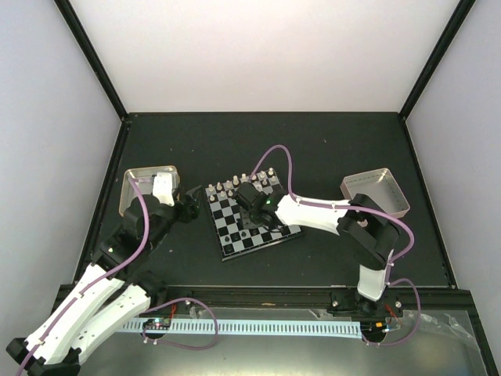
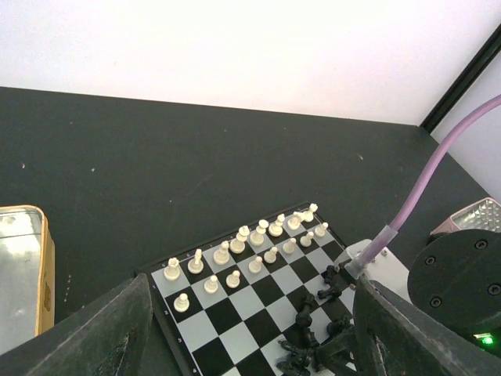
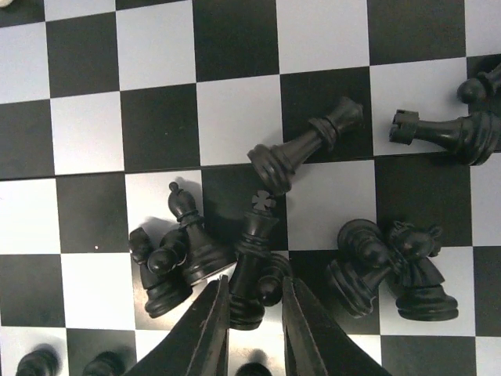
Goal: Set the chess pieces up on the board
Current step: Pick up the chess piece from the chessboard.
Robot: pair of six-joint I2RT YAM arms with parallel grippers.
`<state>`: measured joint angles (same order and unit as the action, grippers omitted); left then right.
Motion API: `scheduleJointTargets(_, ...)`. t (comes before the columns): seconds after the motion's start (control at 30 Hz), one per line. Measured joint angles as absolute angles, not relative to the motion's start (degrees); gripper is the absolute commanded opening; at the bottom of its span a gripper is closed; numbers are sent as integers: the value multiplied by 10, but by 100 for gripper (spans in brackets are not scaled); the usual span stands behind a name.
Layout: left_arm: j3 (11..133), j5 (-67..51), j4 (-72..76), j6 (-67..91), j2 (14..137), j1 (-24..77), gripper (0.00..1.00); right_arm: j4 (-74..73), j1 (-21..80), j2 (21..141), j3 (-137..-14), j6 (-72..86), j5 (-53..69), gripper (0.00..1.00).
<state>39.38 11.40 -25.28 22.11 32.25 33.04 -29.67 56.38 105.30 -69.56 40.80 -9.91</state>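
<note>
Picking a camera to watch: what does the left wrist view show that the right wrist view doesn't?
Left wrist only: white pieces in two rows at the far side of the board, and a metal tray. Right wrist only: a black king between the fingertips of the right gripper, beside a toppled piece. Both: the board and the bunched black pieces.

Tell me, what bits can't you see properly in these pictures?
- Top view: the right arm covers most black pieces on the board.
- Right wrist view: the base of the black king shows between the right gripper's fingers; grip unclear.
- Left wrist view: the fingers of the left gripper and the bottom edge cut off the board's near squares.
- Top view: white pieces too small to name.
</note>
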Motion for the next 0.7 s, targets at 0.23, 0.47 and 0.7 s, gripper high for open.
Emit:
scheduleJointTargets(0.23,394,114,-253,221,322,330,72,-303,564,1061,-704,407,-90,26)
scheduleJointTargets(0.47,394,114,-253,221,322,330,72,-312,564,1079,-712,406,-83,26)
scheduleJointTargets(0.7,394,114,-253,221,322,330,72,-318,564,1088,-717,407,-84,19)
